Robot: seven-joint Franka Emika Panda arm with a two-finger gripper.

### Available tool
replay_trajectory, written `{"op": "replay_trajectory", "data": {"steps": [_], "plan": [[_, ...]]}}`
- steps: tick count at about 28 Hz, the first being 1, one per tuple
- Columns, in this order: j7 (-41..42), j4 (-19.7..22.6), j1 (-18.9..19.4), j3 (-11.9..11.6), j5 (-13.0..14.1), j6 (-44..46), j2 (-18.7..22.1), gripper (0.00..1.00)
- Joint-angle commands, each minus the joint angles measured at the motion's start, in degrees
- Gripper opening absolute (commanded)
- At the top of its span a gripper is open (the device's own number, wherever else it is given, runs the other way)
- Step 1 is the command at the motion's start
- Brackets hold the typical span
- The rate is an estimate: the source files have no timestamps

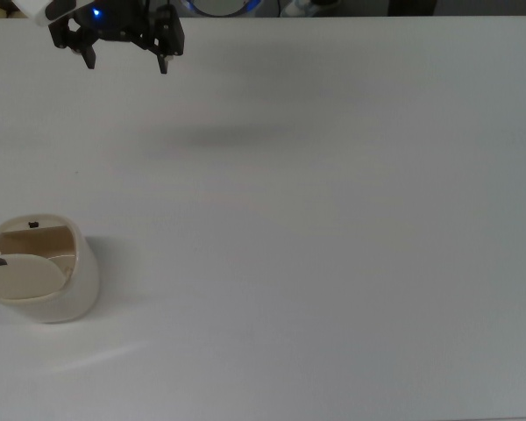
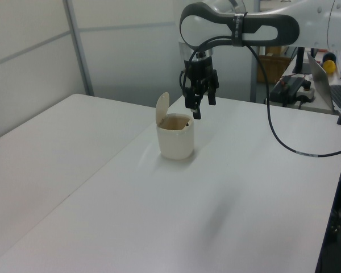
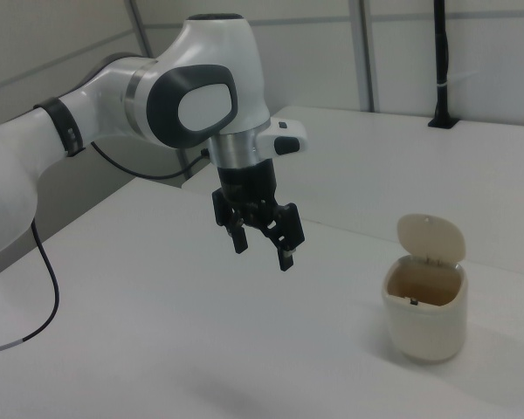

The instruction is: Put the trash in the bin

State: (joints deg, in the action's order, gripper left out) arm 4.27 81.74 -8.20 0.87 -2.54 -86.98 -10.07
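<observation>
The gripper [image 3: 262, 243] hangs empty, fingers spread apart, high above the counter [image 3: 157, 349] and well clear of the bin [image 3: 424, 305], whose flap stands open. No trash shows anywhere; it is probably inside the bin already, leaving only a retreat.

No readable text, labels, brand marks, numbers or signs are showing in any view.
</observation>
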Motion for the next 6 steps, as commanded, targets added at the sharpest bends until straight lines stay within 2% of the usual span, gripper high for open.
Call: {"op": "replay_trajectory", "data": {"steps": [1, 6], "plan": [[1.17, 0.97, 0.55, -0.43, -0.89, -0.38, 0.49, 1.00], [1.17, 0.97, 0.55, -0.43, -0.89, -0.30, 0.49, 1.00]]}}
